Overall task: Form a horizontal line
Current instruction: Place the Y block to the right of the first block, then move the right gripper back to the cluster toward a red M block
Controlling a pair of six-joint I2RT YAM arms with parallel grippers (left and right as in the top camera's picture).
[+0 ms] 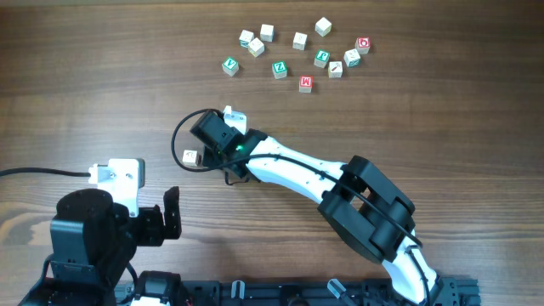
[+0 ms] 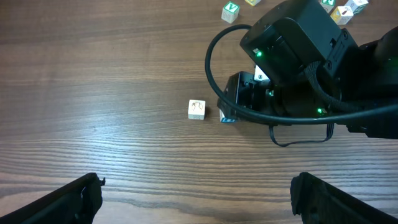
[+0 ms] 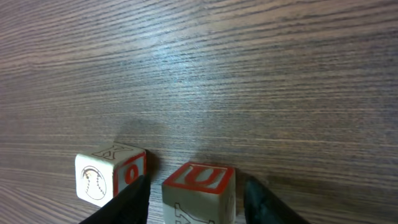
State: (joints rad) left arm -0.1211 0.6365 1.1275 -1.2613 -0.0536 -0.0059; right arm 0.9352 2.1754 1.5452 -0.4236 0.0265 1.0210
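My right gripper [image 1: 212, 160] is low over the table at centre-left, its fingers open on either side of a pale cube [image 3: 199, 190] that stands on the wood. This cube shows a red "U" face and a brown drawing; in the left wrist view it shows a blue edge [image 2: 227, 118]. There is a small gap on each side of it. Just to its left stands a brown-marked cube [image 1: 190, 157] with a baseball drawing [image 3: 109, 177]. The red "M" cube [image 1: 306, 83] sits at the back in the cluster. My left gripper [image 1: 161, 223] is open and empty near the front left.
Several other letter cubes lie scattered at the back, among them green-lettered ones [image 1: 230, 65] and one with a red round letter [image 1: 363, 44]. The right arm [image 1: 340, 183] stretches diagonally from the front right. A black cable loops by the right wrist [image 2: 214, 56].
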